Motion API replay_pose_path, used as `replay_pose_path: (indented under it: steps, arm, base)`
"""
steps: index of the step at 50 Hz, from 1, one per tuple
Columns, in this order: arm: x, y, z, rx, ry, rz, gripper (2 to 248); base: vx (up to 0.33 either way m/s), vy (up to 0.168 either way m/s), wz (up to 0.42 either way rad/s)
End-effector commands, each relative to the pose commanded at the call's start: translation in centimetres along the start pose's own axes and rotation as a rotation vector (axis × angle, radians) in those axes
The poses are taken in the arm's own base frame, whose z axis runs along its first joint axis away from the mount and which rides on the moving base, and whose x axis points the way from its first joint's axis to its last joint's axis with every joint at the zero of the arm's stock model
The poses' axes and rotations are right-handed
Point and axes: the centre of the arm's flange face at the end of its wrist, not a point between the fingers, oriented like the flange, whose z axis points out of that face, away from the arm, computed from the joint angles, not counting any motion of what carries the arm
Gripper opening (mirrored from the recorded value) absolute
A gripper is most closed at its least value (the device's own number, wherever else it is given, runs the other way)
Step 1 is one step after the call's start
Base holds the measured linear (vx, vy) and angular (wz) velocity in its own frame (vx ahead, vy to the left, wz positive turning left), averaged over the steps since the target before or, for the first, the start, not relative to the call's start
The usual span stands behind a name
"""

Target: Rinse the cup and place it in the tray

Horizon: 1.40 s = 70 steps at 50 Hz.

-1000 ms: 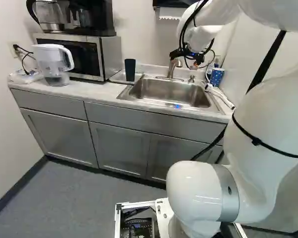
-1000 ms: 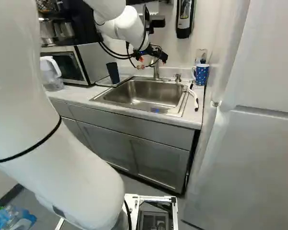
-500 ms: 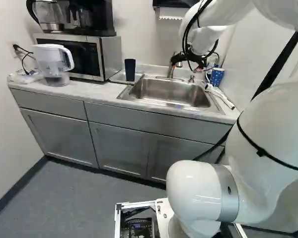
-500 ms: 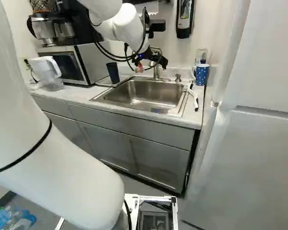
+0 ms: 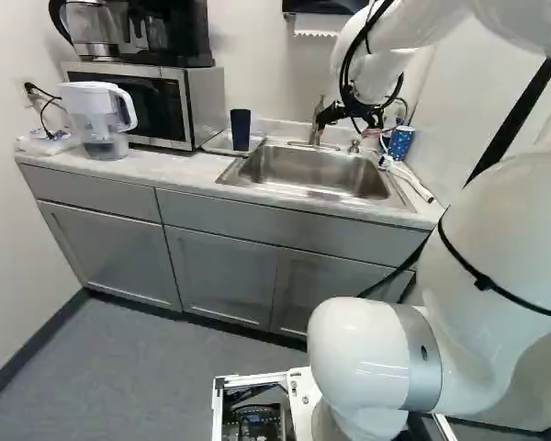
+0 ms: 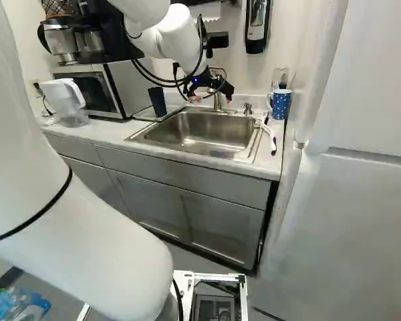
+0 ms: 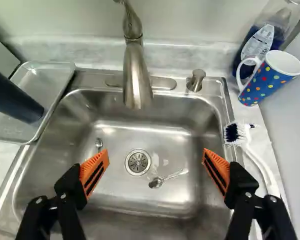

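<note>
My gripper [image 6: 211,97] hangs over the back of the sink [image 6: 200,144], near the faucet, and in the wrist view the gripper [image 7: 156,157] is spread wide with nothing between its orange pads. Below it lies the sink's basin floor [image 7: 125,187]. A white-rimmed blue mug with coloured dots [image 7: 270,77] stands on the counter right of the sink, beside a soap bottle, apart from the gripper. A dark cup [image 5: 241,130] stands in the shallow tray [image 7: 37,80] on the sink's other side.
The faucet [image 7: 136,75] reaches over the basin, close ahead of the gripper. A spoon [image 7: 157,182] lies by the drain. A white brush [image 7: 260,162] rests on the counter beside the mug. Microwave [image 5: 147,101] and water pitcher [image 5: 99,119] stand beyond the tray.
My arm has shifted slightly, and the gripper has turned and levelled over the sink's back edge, its fingers staying apart. The base, mug, dark cup and tray have not moved.
</note>
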Motion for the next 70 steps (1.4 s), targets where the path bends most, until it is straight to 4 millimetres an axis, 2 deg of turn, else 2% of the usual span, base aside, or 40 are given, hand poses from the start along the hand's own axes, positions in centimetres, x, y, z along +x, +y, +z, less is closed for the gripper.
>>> replay_pose_path:
  steps: [70]
  arm:
    - [-0.09, -0.01, 0.0, 0.001, -0.01, 0.0, 247]
  base:
    - [-0.001, 0.0, 0.001]
